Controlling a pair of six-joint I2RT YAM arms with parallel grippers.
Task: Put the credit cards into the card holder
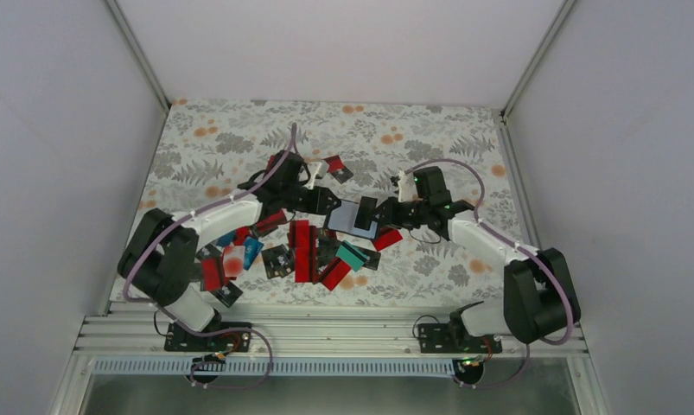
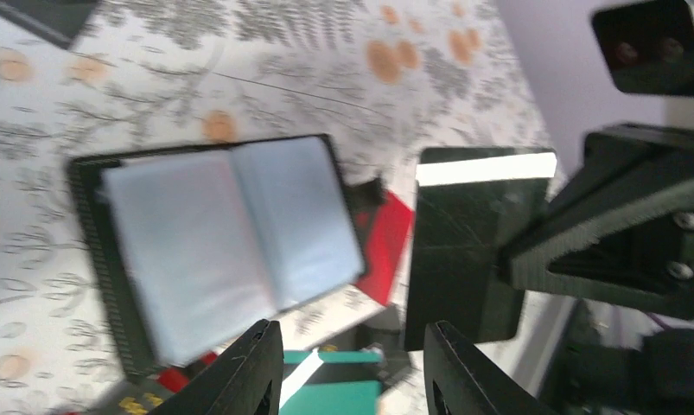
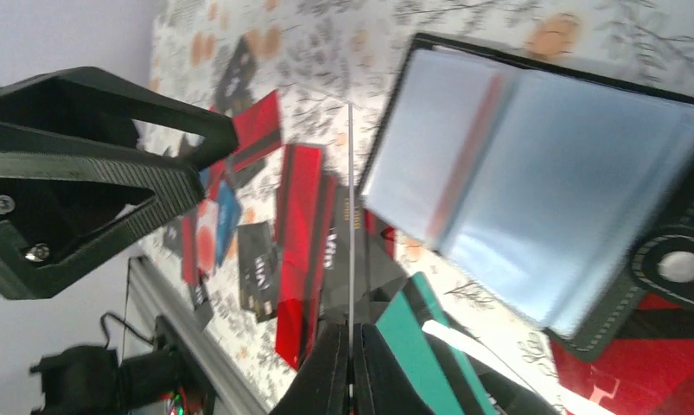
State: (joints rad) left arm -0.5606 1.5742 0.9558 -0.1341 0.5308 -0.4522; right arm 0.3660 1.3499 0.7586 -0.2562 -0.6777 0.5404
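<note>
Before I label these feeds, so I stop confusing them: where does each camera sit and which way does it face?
Top external: above, behind the bases, looking down on the table; both arms show.
Left wrist: on the left arm, facing the open card holder and black card; its open left end effector shows.
Right wrist: on the right arm, facing the card holder; its right end effector shows, shut on the black card.
Shared: all see the card holder.

The card holder [image 1: 347, 216] lies on the table [image 1: 239, 147] (midway across); credit cards [image 1: 304, 251] lie before it and leftward.
</note>
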